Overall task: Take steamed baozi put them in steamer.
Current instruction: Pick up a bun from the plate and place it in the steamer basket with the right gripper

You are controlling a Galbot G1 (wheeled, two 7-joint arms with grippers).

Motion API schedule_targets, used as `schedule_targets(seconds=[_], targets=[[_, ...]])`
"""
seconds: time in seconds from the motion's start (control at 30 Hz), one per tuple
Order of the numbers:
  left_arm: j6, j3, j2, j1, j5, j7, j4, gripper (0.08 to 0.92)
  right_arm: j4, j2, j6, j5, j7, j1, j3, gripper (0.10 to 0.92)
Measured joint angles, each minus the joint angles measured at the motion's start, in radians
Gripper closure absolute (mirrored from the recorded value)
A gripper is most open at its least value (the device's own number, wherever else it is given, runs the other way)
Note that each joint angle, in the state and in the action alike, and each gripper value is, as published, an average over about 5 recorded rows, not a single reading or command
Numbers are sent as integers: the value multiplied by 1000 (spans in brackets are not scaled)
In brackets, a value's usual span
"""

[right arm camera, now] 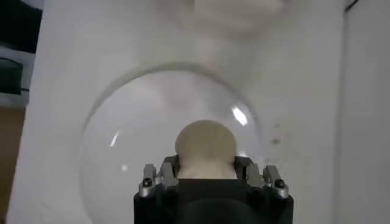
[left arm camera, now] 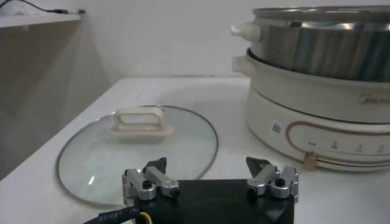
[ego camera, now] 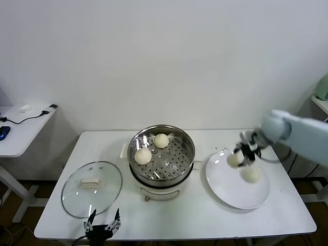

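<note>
Two steamed baozi (ego camera: 143, 156) (ego camera: 161, 140) lie on the perforated floor of the steel steamer (ego camera: 187, 145), which sits on a white pot base (left arm camera: 317, 103). My right gripper (ego camera: 240, 156) is shut on a third baozi (ego camera: 234, 160) (right arm camera: 205, 145) over the rear left part of the white plate (ego camera: 225, 187). In the right wrist view the bun bulges out between the fingers (right arm camera: 166, 173). One more baozi (ego camera: 251, 175) rests on the plate just beside the gripper. My left gripper (ego camera: 102, 225) (left arm camera: 207, 167) hangs open at the table's front edge, near the lid.
A round glass lid (ego camera: 92, 188) (left arm camera: 137, 152) with a white handle lies flat left of the steamer. A side table (ego camera: 20, 128) with cables stands at the far left. A shelf edge (ego camera: 320, 100) shows at the far right.
</note>
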Motion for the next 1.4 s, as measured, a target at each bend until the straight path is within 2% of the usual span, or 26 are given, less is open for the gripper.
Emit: schedule_targets(seconds=[0.3, 0.63, 0.97, 1.3, 1.4], targets=[[0, -9, 9, 5, -2, 0, -8, 177, 58, 205, 225, 15, -114, 205, 34, 423], [0, -26, 10, 14, -11, 0, -22, 177, 189, 399, 403, -115, -102, 219, -5, 423], [5, -37, 3, 15, -14, -1, -33, 177, 162, 502, 495, -283, -50, 102, -28, 423], [7, -42, 1, 12, -18, -4, -30, 177, 93, 581, 529, -357, -12, -4, -31, 421], [7, -42, 1, 12, -18, -4, -31, 177, 77, 591, 538, -367, -8, -17, -31, 387]])
